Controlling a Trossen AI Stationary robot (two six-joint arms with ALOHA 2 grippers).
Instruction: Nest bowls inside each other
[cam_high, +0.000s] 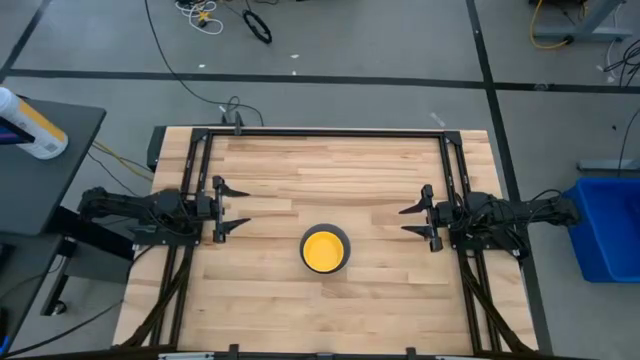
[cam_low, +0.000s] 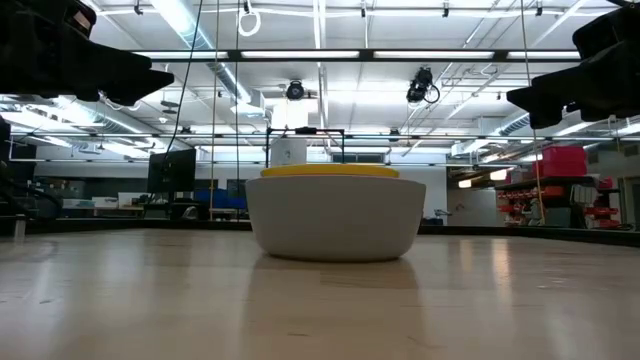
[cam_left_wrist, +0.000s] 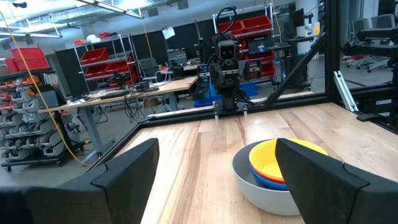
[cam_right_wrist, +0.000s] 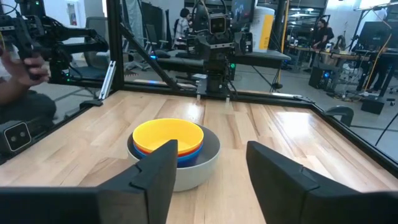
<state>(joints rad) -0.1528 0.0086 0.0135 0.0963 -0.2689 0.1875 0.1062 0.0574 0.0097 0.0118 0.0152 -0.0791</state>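
Observation:
The bowls stand nested in one stack on the wooden table, a little nearer its near edge. The grey bowl is outermost and rests on its base; a blue rim, a thin red rim and the yellow bowl show inside it. My left gripper hovers open at the table's left side, clear of the stack. My right gripper hovers open at the right side, also clear. In the low view the stack stands alone between both arms.
A black metal frame runs along the table's far, left and right edges. Bare wood lies between the stack and the far edge. A blue bin stands on the floor beyond the right edge. A person's hand shows past the table's edge.

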